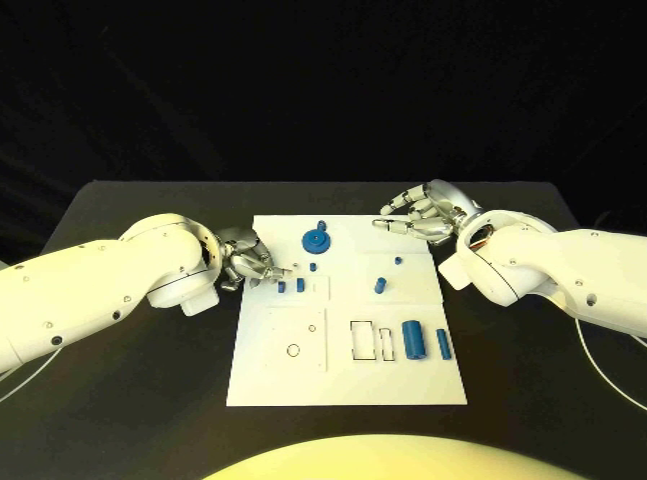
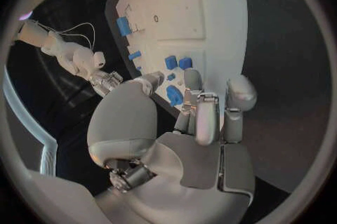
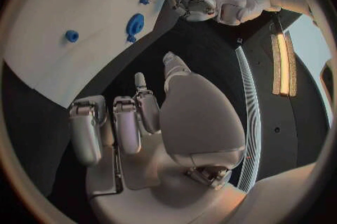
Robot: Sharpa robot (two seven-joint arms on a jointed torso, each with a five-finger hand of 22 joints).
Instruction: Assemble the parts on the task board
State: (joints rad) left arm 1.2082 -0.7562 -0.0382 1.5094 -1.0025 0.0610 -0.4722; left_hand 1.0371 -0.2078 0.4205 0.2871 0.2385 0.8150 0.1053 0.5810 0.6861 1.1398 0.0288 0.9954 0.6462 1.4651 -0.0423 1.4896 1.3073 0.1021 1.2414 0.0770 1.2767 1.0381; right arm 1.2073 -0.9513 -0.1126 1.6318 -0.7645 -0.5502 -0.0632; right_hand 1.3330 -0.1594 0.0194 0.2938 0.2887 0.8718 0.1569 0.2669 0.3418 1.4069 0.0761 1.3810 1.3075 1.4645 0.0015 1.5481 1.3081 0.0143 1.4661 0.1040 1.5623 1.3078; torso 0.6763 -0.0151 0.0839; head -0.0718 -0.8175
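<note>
Small blue parts [image 1: 300, 285] are seen standing near the left edge of the task board [image 1: 349, 385], with a blue round part [image 1: 316, 240] further up. The left hand [image 1: 245, 265] is hovered just beside them, fingers loosely curled, nothing held. The right hand [image 1: 421, 213] is kept off the board's far corner, fingers apart, empty. Risk: neighbouring parts could be knocked over if the curled fingers are lowered without being spread.

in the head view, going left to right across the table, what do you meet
left hand → blue disc-shaped part → small blue part → two blue cylinders lying side by side → right hand
</note>
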